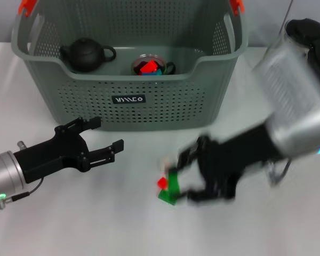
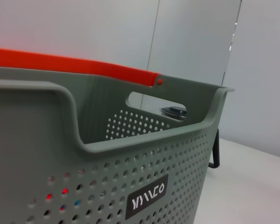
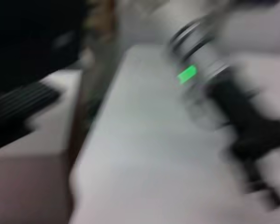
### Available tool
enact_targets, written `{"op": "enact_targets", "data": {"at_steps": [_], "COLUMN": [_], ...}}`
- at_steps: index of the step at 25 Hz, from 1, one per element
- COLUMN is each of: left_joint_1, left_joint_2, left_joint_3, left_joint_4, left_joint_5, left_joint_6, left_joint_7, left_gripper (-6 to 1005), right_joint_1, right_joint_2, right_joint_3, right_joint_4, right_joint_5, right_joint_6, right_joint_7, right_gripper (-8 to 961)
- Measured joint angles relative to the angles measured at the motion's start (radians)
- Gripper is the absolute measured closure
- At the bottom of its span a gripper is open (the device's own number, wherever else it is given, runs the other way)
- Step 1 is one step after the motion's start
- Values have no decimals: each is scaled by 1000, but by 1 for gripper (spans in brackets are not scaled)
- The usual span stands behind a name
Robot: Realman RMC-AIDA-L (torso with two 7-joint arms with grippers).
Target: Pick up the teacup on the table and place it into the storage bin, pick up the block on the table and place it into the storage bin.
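The storage bin (image 1: 149,109) stands at the back of the table; its perforated wall and black label (image 2: 148,201) fill the left wrist view. A teacup (image 1: 149,65) with red and blue pieces in it sits inside the bin. A green block (image 1: 169,191) with a red piece (image 1: 162,183) on it is held above the table in front of the bin. My right gripper (image 1: 185,178) is motion-blurred, closed on the block. My left gripper (image 1: 108,134) hovers open and empty in front of the bin's left half.
A black teapot (image 1: 84,54) sits in the bin's left part. A glass kettle (image 1: 305,33) stands at the back right, behind my right arm. Orange handle clips (image 1: 25,5) top the bin's corners. The right wrist view is blurred and shows my left arm (image 3: 196,79).
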State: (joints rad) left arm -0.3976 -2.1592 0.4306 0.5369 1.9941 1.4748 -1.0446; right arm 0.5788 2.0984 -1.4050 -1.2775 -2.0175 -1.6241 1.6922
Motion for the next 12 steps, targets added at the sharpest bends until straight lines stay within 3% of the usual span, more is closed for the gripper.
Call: {"op": "enact_targets", "data": {"at_steps": [7, 12], "left_joint_1": [-5, -6], "left_joint_2": [-1, -2], "left_joint_3": [2, 2], "left_joint_4": [-1, -2], "left_joint_5": [0, 0], "left_joint_6": [-6, -7], "left_joint_7": [0, 0], "left_gripper": [125, 126], "right_joint_1": [43, 88], "right_joint_2": [-2, 0], "right_joint_3": [201, 186], "right_joint_4": [-130, -109], "right_joint_5": [-1, -11], "right_joint_6": [24, 238], "right_joint_7": [183, 290], "right_gripper": [510, 510]}}
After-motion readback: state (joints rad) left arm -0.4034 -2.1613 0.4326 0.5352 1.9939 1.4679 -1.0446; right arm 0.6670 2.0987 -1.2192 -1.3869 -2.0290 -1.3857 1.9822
